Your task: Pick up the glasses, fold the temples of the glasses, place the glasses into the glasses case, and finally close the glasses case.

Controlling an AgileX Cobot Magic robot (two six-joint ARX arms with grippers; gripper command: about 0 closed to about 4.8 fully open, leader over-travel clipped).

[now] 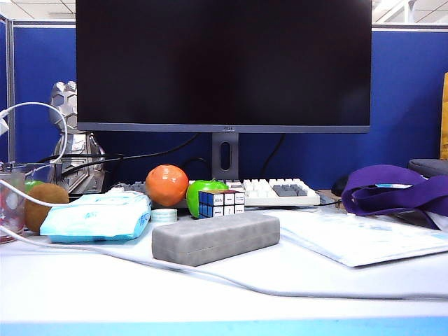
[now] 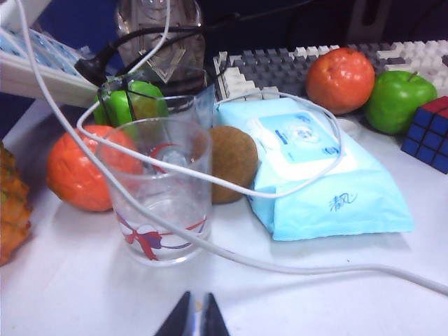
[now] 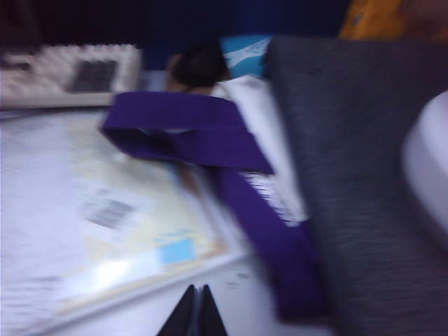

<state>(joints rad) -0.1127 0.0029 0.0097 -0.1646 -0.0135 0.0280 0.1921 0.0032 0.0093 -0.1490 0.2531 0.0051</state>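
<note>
Glasses case [image 1: 215, 237] shut; both grippers [image 2: 192, 316] [image 3: 192, 311] closed.

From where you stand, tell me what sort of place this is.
Most likely an office desk in a cubicle: a large dark monitor stands before a blue partition wall, with a white and grey keyboard below it. Fruit and a closed grey glasses case clutter the white desk.

A: Left gripper [image 2: 196, 318]? 
B: Only the dark fingertips show in its wrist cam, jaws nearly together w/ a thin slit, nothing between, low over the table.
A: Right gripper [image 3: 196, 315]? 
B: Tips pressed together, empty. Pic's blurred. Neither arm shows in the exterior cam.
</note>
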